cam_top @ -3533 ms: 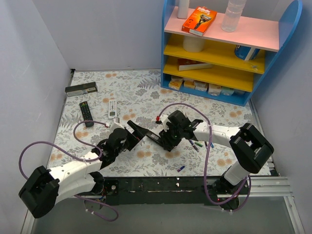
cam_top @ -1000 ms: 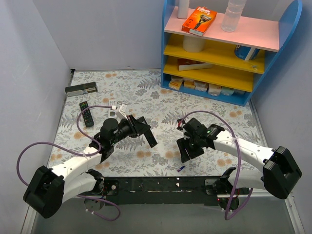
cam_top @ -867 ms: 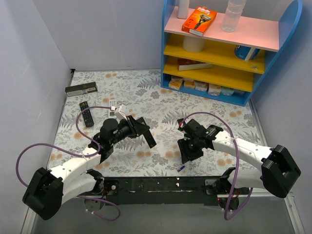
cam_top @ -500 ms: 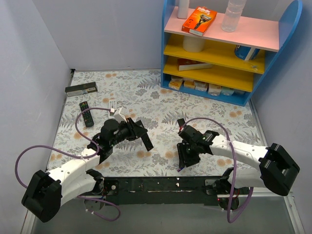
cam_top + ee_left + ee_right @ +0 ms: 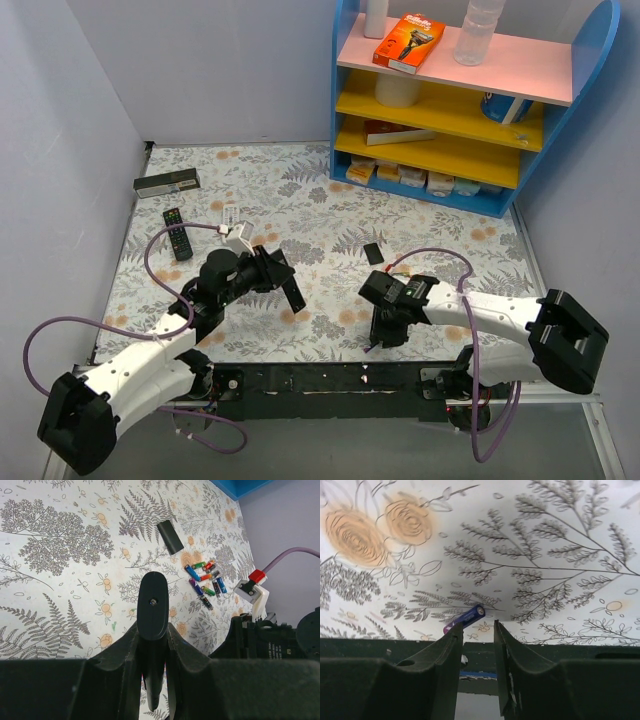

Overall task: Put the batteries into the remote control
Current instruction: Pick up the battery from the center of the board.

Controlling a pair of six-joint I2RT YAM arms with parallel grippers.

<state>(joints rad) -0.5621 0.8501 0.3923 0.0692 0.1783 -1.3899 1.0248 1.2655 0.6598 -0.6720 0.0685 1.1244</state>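
At the near edge of the table, just short of the black rail, a lone blue battery lies flat with the right gripper low over it. Its fingers stand a little apart with nothing between them. In the right wrist view the battery sits just ahead of the fingertip on the view's left, off-centre from the gap. Its long axis runs slantwise, from lower left to upper right.

We judge that the next move turns on that offset. The gripper wants a small shift toward the battery and a turn of the wrist, so the fingers close across its thin width and not along its length. The right arm is plainly the nearer one.

The left gripper is clamped on the remote and holds it raised above the table. Its free end points toward the near edge of the table, and the other batteries lie in a loose heap beyond the remote. The black cover lies flat just past the heap.
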